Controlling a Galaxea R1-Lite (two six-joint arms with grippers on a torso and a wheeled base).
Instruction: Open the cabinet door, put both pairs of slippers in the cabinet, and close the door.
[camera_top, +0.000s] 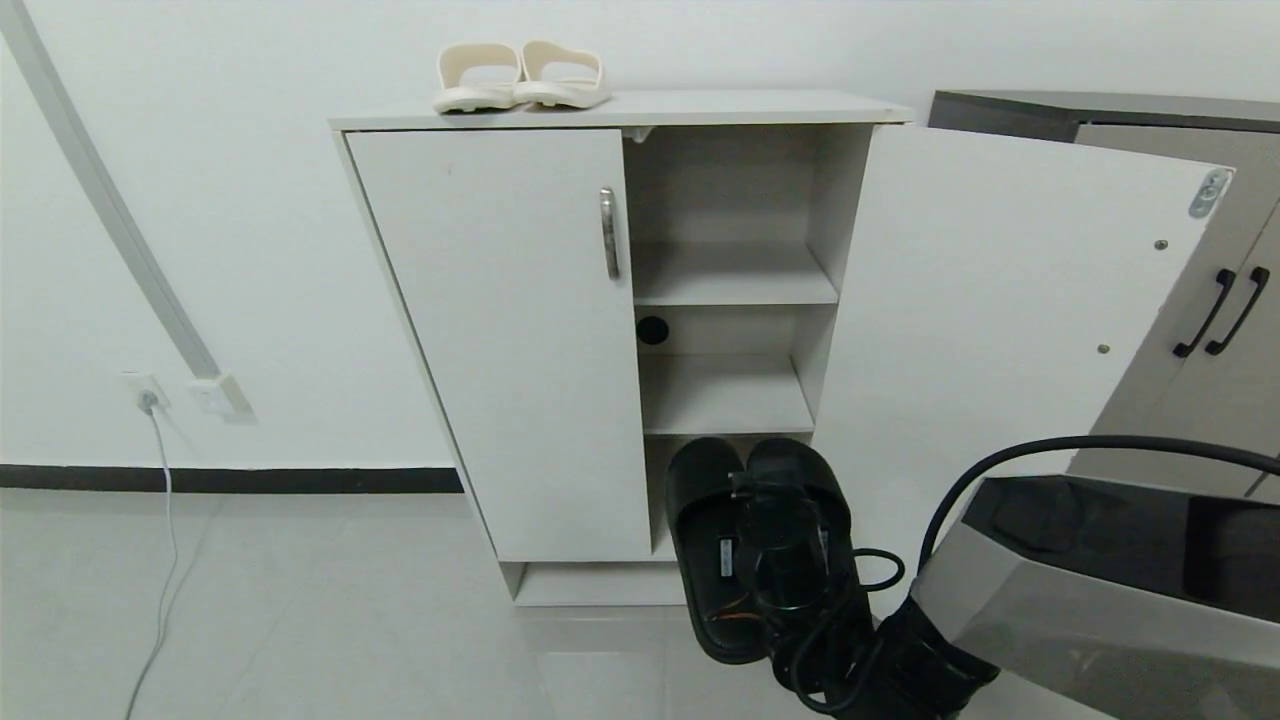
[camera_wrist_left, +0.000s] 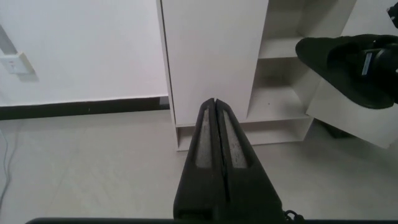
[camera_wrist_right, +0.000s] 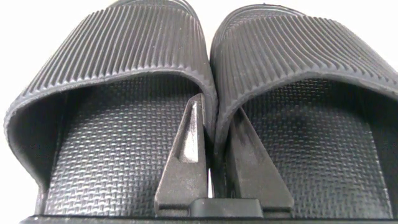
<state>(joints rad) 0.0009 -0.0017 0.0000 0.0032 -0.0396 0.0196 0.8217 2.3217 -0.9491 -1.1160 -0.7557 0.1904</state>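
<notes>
Scene before the white cabinet (camera_top: 760, 105), read from left to right. At far left a wall socket (camera_top: 148, 398) feeds a cable (camera_top: 165, 520) that trails down to the floor (camera_top: 300, 620).

The left gripper (camera_wrist_left: 214, 102) hangs low over the floor in front of the cabinet's left half. Its fingers (camera_wrist_left: 205, 143) are pressed together and carry nothing, which suggests this arm is idle for the present step.

The cream slippers (camera_top: 520, 78) lie side by side on the cabinet's top, toward its left end; this pair is not yet stowed. Below them the left door (camera_top: 500, 340) is shut, with its handle (camera_top: 608, 233) at the inner edge.

The right half is exposed, showing two bare shelves (camera_top: 735, 278) and a lower compartment beneath them.

The black slippers (camera_top: 712, 520) hang in the air just in front of that lower compartment, toes toward it. The right gripper (camera_wrist_right: 214, 109) pinches the two adjoining inner strap edges between its fingers (camera_wrist_right: 189, 155), so that one grasp carries the whole pair. The pose suggests insertion into the lower compartment is the step in hand.

The right door (camera_top: 1000, 330) is swung wide to the right, leaving the opening free for the arm. A grey cupboard (camera_top: 1220, 300) stands behind it at far right.
</notes>
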